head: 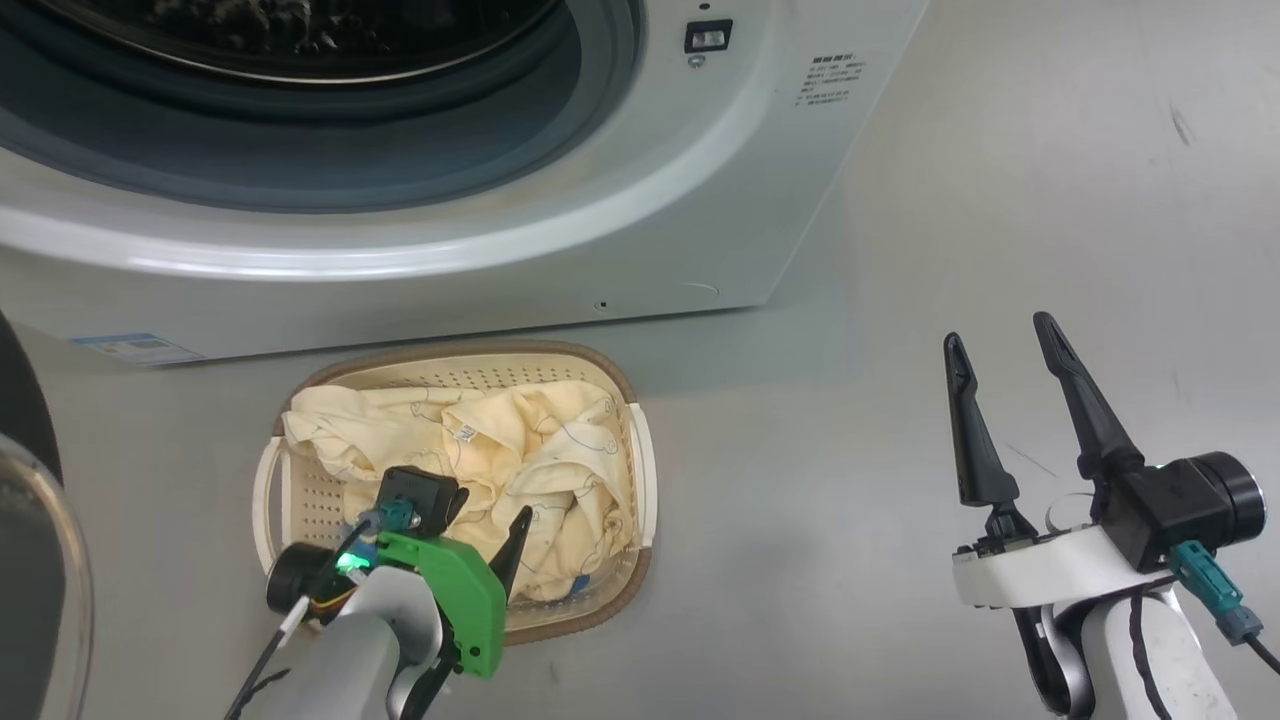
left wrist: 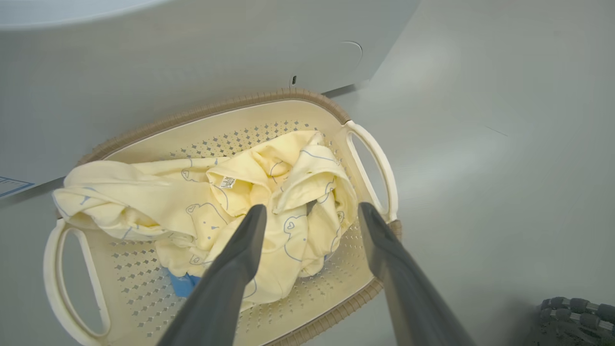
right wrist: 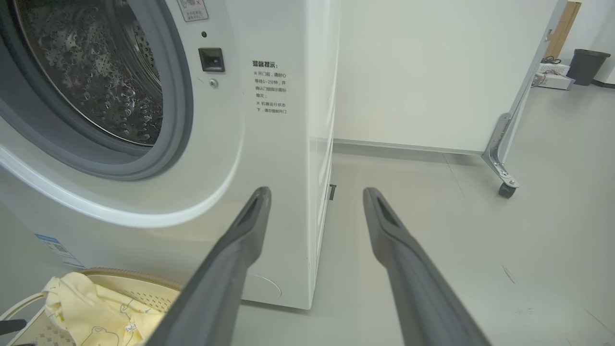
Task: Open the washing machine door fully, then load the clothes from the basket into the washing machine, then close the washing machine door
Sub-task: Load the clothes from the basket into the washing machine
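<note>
The white washing machine (head: 700,200) stands with its opening uncovered, grey gasket and steel drum (right wrist: 96,72) exposed. Its door (head: 35,560) is swung out at the far left edge of the head view. On the floor against the machine's front sits the cream basket (head: 600,365), holding the pale-yellow clothes (head: 500,440) and a small blue piece (left wrist: 181,284). My left gripper (left wrist: 312,207) hangs open just above the clothes (left wrist: 192,202), its fingers apart and holding nothing. My right gripper (head: 996,330) is open over bare floor to the right of the machine, pointing past the machine's corner (right wrist: 317,192).
Grey floor lies to the right of the basket and machine. A white partition on a caster foot (right wrist: 504,187) stands behind, with a dark bin (right wrist: 586,65) further back. A black ribbed part (left wrist: 571,317) shows at the left wrist view's lower right. A blue label (head: 135,348) marks the machine's lower front.
</note>
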Controlling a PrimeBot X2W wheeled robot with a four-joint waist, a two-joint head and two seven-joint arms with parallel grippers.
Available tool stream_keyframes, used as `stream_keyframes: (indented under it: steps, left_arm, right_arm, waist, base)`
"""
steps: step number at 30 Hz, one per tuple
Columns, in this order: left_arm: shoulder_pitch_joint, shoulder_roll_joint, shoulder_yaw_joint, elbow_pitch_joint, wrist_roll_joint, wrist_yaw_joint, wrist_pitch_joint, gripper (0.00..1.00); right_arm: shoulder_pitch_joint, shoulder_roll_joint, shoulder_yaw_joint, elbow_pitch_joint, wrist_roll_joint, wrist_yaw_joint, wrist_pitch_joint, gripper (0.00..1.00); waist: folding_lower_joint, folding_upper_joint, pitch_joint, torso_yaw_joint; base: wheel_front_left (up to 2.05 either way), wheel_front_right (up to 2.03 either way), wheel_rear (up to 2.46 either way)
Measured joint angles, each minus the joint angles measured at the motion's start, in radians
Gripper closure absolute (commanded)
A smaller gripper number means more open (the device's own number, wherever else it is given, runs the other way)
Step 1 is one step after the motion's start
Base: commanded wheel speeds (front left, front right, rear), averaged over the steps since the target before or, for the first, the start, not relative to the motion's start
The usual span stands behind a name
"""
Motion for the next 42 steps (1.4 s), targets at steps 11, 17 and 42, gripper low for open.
stream_keyframes:
  steps: [11,17,42]
  left_arm:
    - [-0.157,-0.002,-0.016,0.102,-0.054,0.0,0.063,0.0]
    - [-0.23,-0.004,-0.007,0.134,-0.065,-0.001,0.066,0.0]
    - [-0.451,0.003,0.067,0.368,-0.114,-0.001,0.089,0.0]
  right_arm:
    - [-0.063,0.0,0.017,-0.026,0.004,0.007,0.0,0.0]
    - [-0.085,0.0,0.019,-0.04,0.014,0.007,0.0,0.0]
    - [-0.192,0.0,0.023,-0.078,0.038,0.013,0.0,0.0]
  waist:
    - [0.0001,0.0,0.148,-0.055]
    - [0.0001,0.0,0.218,-0.084]
    - [0.0,0.0,0.52,-0.178]
  base:
    - [0.0,0.0,0.0]
    - [0.0,0.0,0.0]
    - [0.0,0.0,0.0]
